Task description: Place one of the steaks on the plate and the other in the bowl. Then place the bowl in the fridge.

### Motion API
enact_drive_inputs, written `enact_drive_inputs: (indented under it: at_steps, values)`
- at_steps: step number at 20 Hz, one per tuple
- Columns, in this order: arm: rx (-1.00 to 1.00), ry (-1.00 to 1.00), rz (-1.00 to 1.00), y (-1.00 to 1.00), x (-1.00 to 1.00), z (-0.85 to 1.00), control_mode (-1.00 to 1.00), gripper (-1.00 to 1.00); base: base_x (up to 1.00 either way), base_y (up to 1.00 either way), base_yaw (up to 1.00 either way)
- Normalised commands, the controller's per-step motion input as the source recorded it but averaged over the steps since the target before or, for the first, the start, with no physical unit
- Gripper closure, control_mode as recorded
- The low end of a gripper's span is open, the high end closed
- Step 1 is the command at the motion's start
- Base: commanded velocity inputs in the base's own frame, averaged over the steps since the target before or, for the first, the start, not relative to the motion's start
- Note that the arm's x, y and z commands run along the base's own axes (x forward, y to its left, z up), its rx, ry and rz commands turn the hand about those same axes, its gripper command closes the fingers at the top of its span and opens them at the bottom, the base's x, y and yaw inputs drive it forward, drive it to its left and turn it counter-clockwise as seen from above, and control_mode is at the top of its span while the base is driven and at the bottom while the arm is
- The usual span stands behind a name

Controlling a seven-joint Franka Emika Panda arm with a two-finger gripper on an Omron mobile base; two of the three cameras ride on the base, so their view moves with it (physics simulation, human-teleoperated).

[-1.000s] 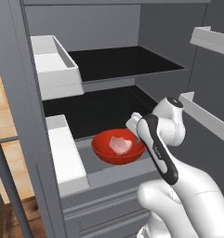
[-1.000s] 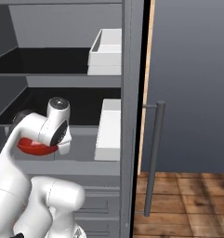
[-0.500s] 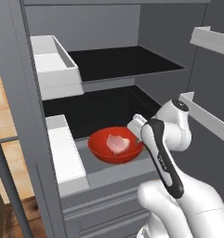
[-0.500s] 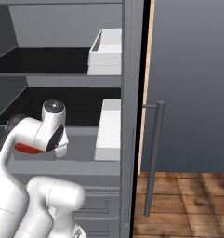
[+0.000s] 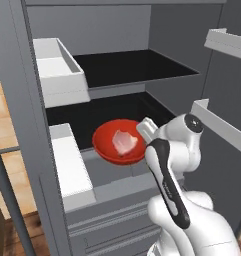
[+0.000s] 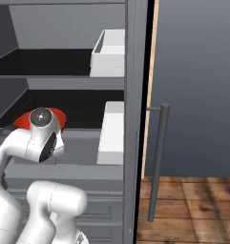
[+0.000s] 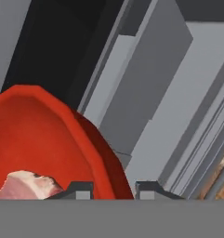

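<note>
The end effector [image 7: 112, 189] is clamped on the near rim of the red bowl [image 5: 112, 142], holding it over the front edge of the fridge's [image 5: 22, 100] lower dark shelf [image 5: 107, 112]. A pale pink steak [image 5: 124, 142] lies inside the bowl.

Kitchen: open grey fridge [image 5: 22, 100], white door bins [image 5: 59, 75], wood floor [image 6: 193, 205].

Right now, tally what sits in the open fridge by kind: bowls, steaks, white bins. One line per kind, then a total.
Red bowl: 1
Pale pink steak, lying in the bowl: 1
White bins: 4, upper and lower, at both the left and right of the fridge in the left base view
Total: 6
</note>
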Motion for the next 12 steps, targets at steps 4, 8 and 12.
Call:
enact_drive_inputs:
  at_steps: [4, 8, 12]
  values:
    - [0.13, 0.00, -0.34, -0.01, 0.63, 0.25, -1.00, 1.00, 0.00, 0.00, 0.00]
    - [0.27, 0.00, -0.37, -0.02, 0.63, 0.27, -1.00, 1.00, 0.00, 0.00, 0.00]
    - [0.25, 0.02, -0.35, 0.00, 0.81, 0.12, -1.00, 1.00, 0.00, 0.00, 0.00]
